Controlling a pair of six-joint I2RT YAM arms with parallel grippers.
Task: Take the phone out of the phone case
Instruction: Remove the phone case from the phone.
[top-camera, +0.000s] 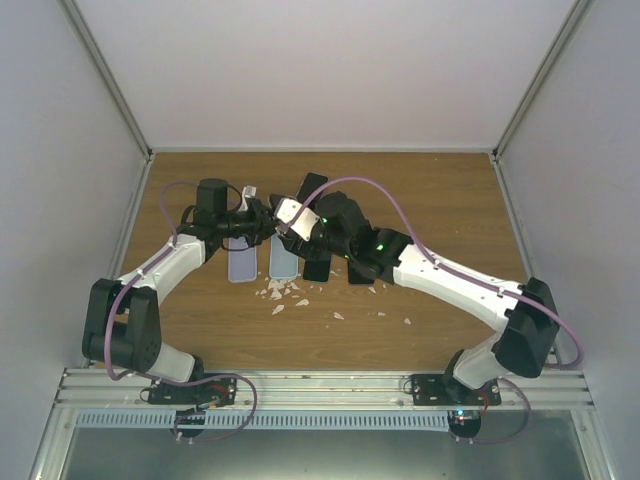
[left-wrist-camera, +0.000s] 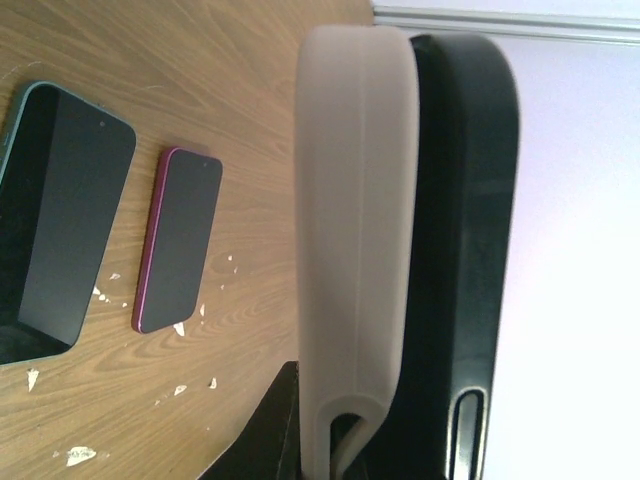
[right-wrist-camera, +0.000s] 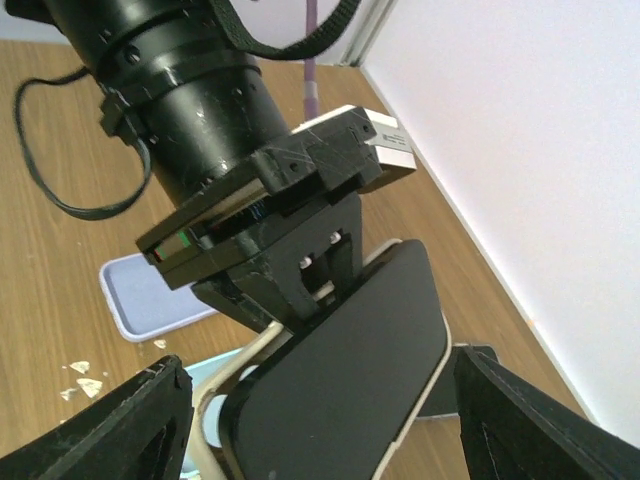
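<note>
Where the two arms meet above the middle of the brown wooden table (top-camera: 440, 200), the left gripper (top-camera: 262, 218) reaches in from the left side. Its jaws are squeezed tight on the edge of the phone case (right-wrist-camera: 213, 400). They hold it up in the air, off the table. The phone case is cream colored. The phone (right-wrist-camera: 340, 390) is black and sits inside the case, with the cream rim showing around its edges. The left wrist camera sees them from the side, a cream strip and a black strip right next to each other.

Just to the right is the right gripper (right-wrist-camera: 322, 405). Its jaws are spread wide. One black finger (right-wrist-camera: 120, 425) is on each side of the phone. Neither one touches it, so this gripper holds nothing.

Down on the table, below the grippers, a pale purple case (top-camera: 241, 262) lies flat. A light blue case (top-camera: 283, 258) lies just beside it on the right. Nearer the arm bases, little white bits (top-camera: 280, 292) are scattered on the wood.

The left wrist camera also shows two more phones lying flat with their dark screens up. They are a bigger blue-green phone (left-wrist-camera: 60, 220) and a smaller pink phone (left-wrist-camera: 180, 240). They are near each other but not touching, and a few white bits lie around them too.
</note>
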